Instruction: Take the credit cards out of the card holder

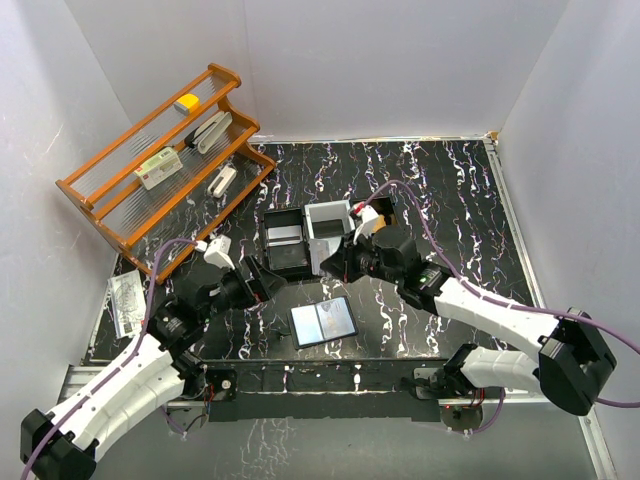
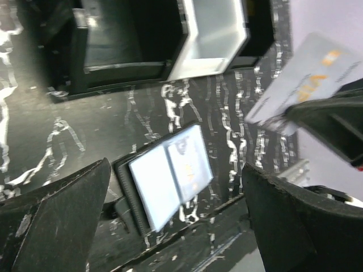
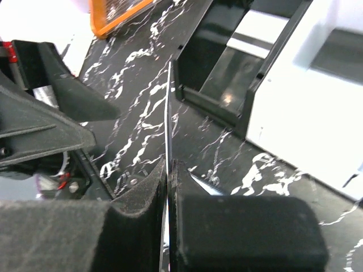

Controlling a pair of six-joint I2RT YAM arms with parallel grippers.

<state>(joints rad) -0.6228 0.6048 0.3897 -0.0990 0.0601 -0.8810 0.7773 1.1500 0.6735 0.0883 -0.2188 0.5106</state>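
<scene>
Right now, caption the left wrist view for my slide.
Card holder lies open on the table; right gripper pinches a card.

Walls: plain white panels [image 1: 380, 60] at the back and on both sides, evenly lit.
Surface: glossy black marble-look tabletop [image 1: 450, 190] with white veining.
Furniture: orange wooden tiered rack [image 1: 226, 78] at the back left, its shelves apparently clear ribbed plastic.
Light: soft and even, with small glints on the tabletop.

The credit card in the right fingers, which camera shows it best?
The left wrist view: it shows the credit card face-on, pale with orange markings, if blurred. The right wrist view catches it only edge-on, a thin line clamped between the right fingers. In the top view I can just make it out.
</scene>
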